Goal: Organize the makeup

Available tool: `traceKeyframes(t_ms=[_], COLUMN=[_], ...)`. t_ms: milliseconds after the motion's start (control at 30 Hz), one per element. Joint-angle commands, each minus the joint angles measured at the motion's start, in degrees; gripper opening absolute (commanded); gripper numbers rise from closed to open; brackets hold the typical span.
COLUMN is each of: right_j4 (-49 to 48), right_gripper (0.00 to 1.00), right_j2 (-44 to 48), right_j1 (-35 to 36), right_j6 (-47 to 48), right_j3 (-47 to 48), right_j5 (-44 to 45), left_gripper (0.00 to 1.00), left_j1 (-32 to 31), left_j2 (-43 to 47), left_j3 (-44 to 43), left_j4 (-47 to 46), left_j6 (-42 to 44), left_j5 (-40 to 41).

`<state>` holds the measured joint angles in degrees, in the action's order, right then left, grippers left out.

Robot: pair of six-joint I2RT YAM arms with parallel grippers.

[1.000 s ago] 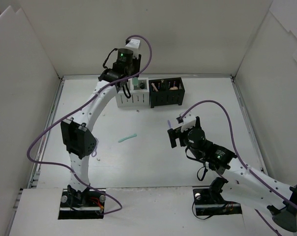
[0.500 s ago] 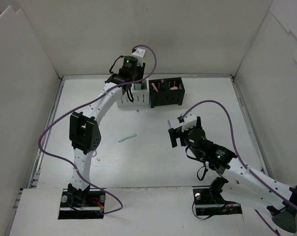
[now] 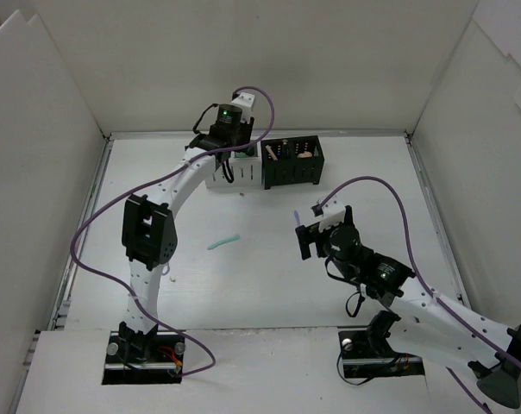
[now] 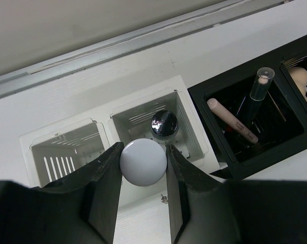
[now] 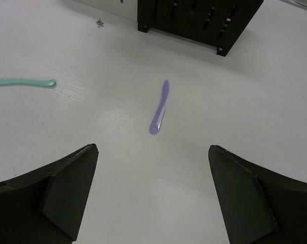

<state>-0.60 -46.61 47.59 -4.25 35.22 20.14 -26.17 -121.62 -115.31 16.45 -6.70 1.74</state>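
Observation:
My left gripper (image 4: 143, 152) is shut on a tube seen end-on, its round white cap (image 4: 143, 163) between the fingers. It hangs over the white slotted box (image 4: 67, 152), just in front of the compartment that holds the black-capped vial (image 4: 164, 123). In the top view this gripper (image 3: 233, 151) is above the white box (image 3: 219, 178). My right gripper (image 5: 152, 152) is open and empty above the table. A purple stick (image 5: 159, 107) lies ahead of it and a mint stick (image 5: 24, 82) lies to the left.
The black slotted box (image 4: 255, 150) next to the white one holds a pink stick (image 4: 232, 121), a dark stick with a clear cap (image 4: 258, 86) and a peach sponge (image 4: 301, 79). White walls enclose the table on three sides. A small speck (image 4: 165, 197) lies before the white box.
My left gripper has moved right and lower over the white box with the tube still in it. The right arm has not moved.

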Motion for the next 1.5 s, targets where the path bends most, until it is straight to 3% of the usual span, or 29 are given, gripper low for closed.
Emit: traceKeyframes(t_ms=[0, 233, 467, 800, 967, 1200, 1467], right_j4=[-2.13, -1.33, -0.02, 3.33, 4.20, 4.21, 3.50], right_gripper=[0.87, 0.86, 0.85, 0.71, 0.61, 0.50, 0.48], right_j2=[-1.46, -2.35, -4.97, -9.73, -11.22, -19.38, -35.90], right_j1=[-0.40, -0.48, -0.66, -3.73, -5.66, -8.74, -12.17], right_j6=[-1.11, -2.43, -4.19, -9.02, -9.46, -10.60, -12.18], right_j3=[1.25, 1.87, 3.10, 5.21, 5.99, 9.59, 16.62], right_j5=[1.83, 2.44, 4.91, 4.38, 3.33, -0.88, -5.89], left_gripper=[0.00, 0.07, 0.22, 0.50, 0.59, 0.80, 0.94], left_j1=[0.33, 1.39, 1.92, 1.92, 1.92, 2.44, 4.20], left_j2=[1.30, 1.56, 1.83, 4.64, 6.04, 17.01, 31.25], left_j3=[-0.97, 2.19, 4.03, 7.55, 8.08, 9.22, 8.16], left_j4=[-1.95, -3.00, -3.26, -4.76, -4.41, -0.46, 16.67], left_j6=[-0.42, -1.91, -2.62, -3.76, -5.08, -7.10, -14.30], left_j5=[-0.42, -1.03, -1.03, -3.85, -4.99, -3.15, -4.11])
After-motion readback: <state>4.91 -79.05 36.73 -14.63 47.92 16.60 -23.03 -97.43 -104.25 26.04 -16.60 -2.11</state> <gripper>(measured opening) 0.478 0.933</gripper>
